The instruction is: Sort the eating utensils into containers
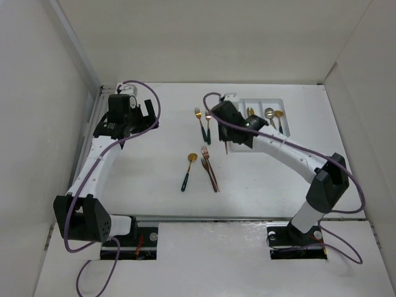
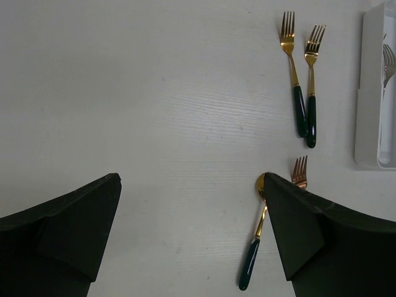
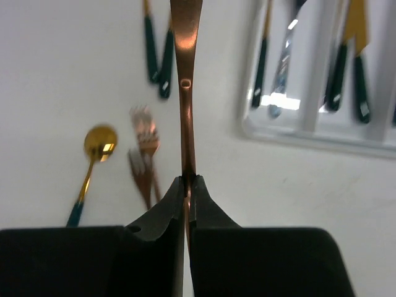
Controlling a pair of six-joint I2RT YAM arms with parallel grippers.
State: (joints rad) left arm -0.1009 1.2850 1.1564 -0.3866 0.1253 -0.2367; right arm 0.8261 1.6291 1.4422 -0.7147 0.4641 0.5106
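Right wrist view: right jaws are pinching a copper-rose utensil point(image 3: 185, 93) by its handle above the bench point(image 3: 62, 62), beside the 3-compartment tray point(image 3: 309, 141). The top view is showing only a sliver of it. Left jaws are standing wide, empty.

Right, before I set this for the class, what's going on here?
The right tool is shut on a copper-rose utensil, lifted near the white tray, which holds several utensils. The left tool hangs open, holding nothing. Two gold forks, a gold spoon and two copper forks lie unsorted on the table.
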